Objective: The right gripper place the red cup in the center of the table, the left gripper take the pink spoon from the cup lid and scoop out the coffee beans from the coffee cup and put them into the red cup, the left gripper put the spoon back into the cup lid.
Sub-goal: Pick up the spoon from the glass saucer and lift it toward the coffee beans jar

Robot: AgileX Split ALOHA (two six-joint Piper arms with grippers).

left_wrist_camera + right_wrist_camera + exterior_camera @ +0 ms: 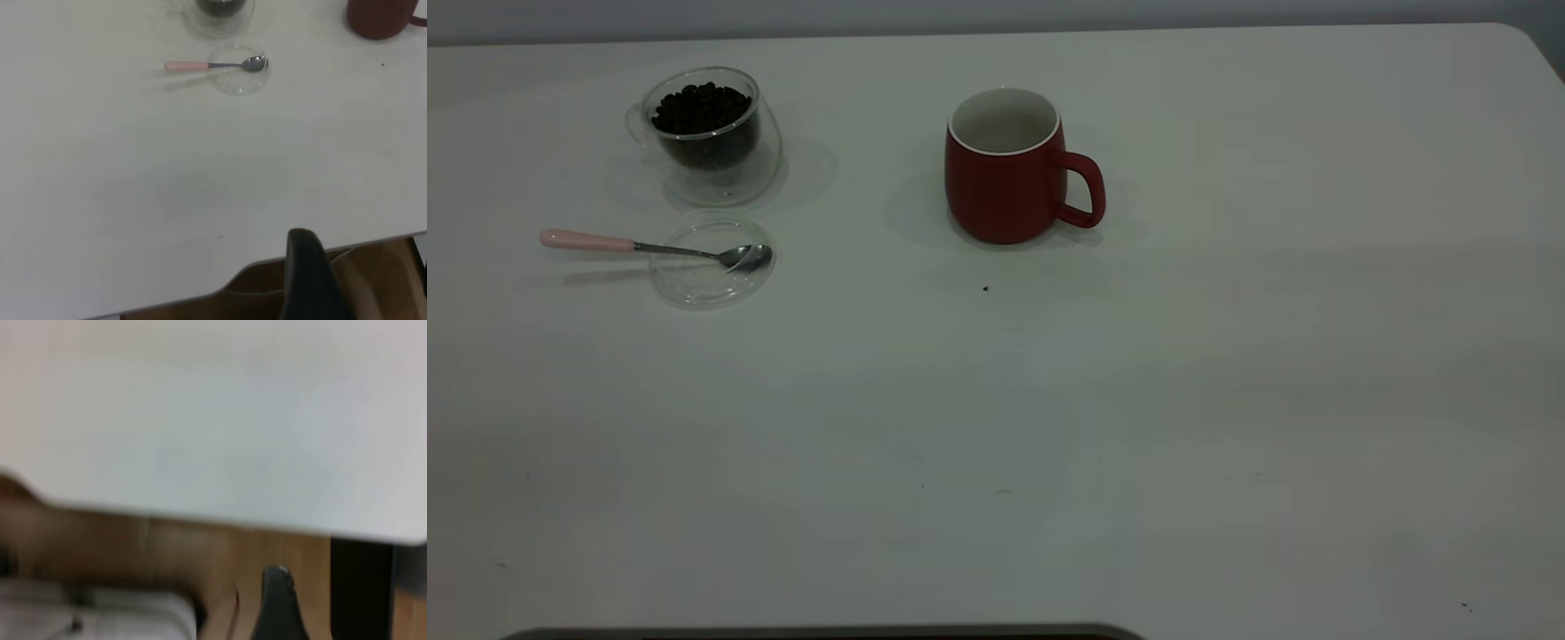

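While lid-borne, pink spoon (654, 249) handle leftward

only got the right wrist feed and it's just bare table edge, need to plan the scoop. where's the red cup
Observer: The red cup stands upright toward the back of the table, handle toward the right arm's side.
Operator: anything in it
Observer: No beans visible in the exterior view; the white inside looks bare. The coffee beans fill the coffee cup on the left arm's side.
Operator: spoon?
Observer: The pink spoon lies with its bowl in the cup lid, in front of the coffee cup, handle sticking out past the rim.
Operator: left gripper near it?
Observer: No, the left gripper sits back off the table's near edge.
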